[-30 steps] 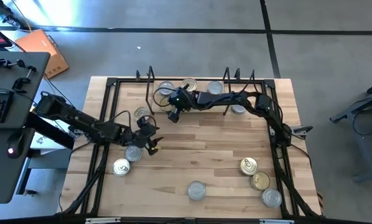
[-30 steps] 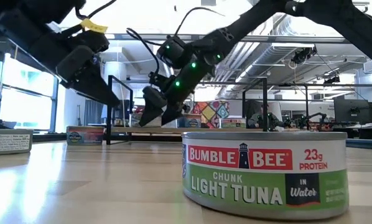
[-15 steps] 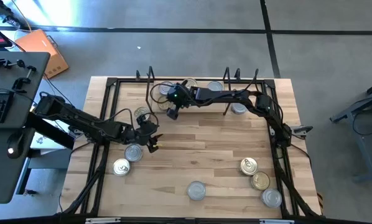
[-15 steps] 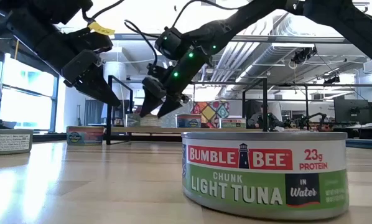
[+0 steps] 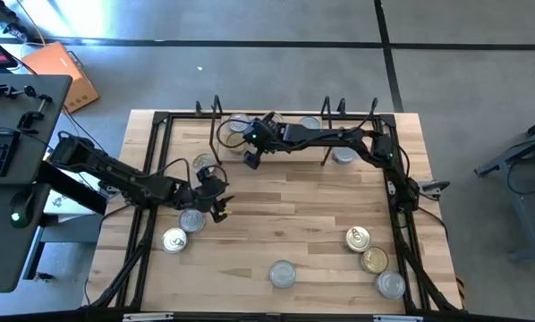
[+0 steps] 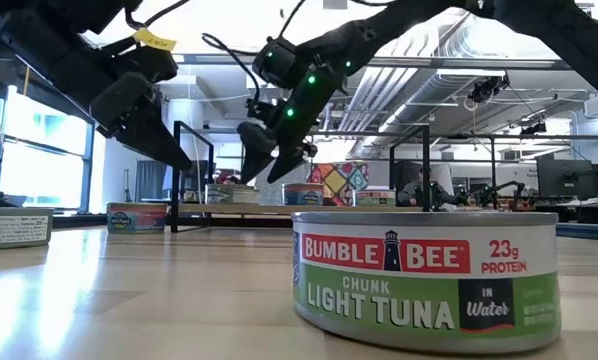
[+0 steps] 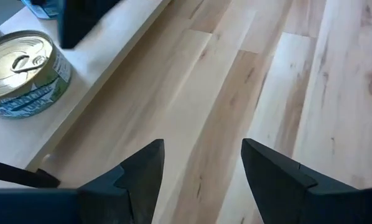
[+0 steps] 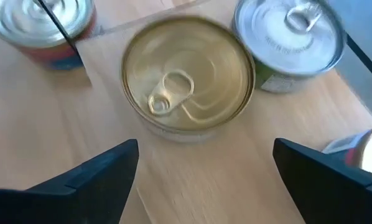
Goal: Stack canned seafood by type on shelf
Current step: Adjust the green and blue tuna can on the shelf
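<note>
- We see the right claw (image 5: 250,157) reaching over the far left part of the tabletop (image 5: 285,210), at the front edge of the shelf (image 5: 290,134). Its two fingers (image 8: 89,180) stand wide apart with nothing between them.
- In the right wrist view a gold tin with a ring pull (image 8: 187,78) lies just ahead of those fingers, on light wood. A silver tin (image 8: 292,43) sits just beside it on one side, and a tin with a red band (image 8: 46,31) is near it on the other, partly behind a thin black upright.
- From above we count a few tins on the shelf (image 5: 309,126); the arm covers part of the row, so we cannot give a sure number.
- The left claw (image 5: 218,207) hovers over the left side of the tabletop. Its fingers (image 7: 139,177) are parted over bare wood and grip nothing.
- The left wrist view also shows a gold tin with a green label (image 7: 24,71) on a raised pale board, off to one side of the claw.
- Near the left claw two silver tins (image 5: 192,220) rest on the tabletop, one closer to the front edge (image 5: 174,240).
- At the front right stand three more tins (image 5: 372,259), close together.
- One silver tin (image 5: 283,273) stands alone at the front middle. In the low view it fills the foreground as a tuna tin (image 6: 424,275) with a green label.
</note>
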Controlling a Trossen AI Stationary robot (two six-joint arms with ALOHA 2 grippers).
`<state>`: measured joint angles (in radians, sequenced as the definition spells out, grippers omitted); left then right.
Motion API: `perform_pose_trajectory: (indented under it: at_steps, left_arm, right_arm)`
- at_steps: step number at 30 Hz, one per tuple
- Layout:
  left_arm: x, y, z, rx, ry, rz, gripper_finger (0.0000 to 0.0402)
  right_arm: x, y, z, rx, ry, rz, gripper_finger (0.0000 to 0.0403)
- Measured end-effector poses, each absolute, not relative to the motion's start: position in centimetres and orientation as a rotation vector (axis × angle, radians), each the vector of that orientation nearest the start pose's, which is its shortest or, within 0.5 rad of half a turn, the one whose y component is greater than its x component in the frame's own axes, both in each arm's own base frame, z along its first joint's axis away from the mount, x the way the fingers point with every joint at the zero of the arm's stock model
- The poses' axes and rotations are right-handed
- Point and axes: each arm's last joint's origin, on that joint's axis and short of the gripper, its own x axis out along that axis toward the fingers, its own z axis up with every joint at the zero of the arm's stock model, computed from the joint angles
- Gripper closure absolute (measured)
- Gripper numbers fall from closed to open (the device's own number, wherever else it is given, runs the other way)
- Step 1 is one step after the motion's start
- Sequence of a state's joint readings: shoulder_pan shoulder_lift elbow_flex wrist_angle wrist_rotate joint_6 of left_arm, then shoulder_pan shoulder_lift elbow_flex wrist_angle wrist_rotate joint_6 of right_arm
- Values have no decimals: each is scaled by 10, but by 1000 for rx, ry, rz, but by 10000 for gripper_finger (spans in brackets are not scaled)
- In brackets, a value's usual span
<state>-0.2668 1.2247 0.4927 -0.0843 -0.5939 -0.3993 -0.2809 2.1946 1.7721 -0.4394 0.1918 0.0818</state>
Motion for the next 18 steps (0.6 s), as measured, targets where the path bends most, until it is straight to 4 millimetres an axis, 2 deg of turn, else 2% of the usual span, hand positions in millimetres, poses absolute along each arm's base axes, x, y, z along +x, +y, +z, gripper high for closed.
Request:
perform_pose_trajectory:
  at_steps: [6, 9, 13, 18]
  left_arm:
    - [210, -51, 165, -58, 666, 410, 195]
    - [204, -58, 166, -62, 710, 400, 195]
    - [196, -70, 180, -85, 777, 400, 195]
    - [184, -85, 205, -63, 773, 395, 195]
  right_arm:
    - [463, -133, 211, 64, 841, -451, 40]
    - [466, -133, 214, 34, 806, -431, 53]
    - [474, -139, 214, 24, 708, -459, 102]
    - [485, -161, 206, 63, 545, -506, 196]
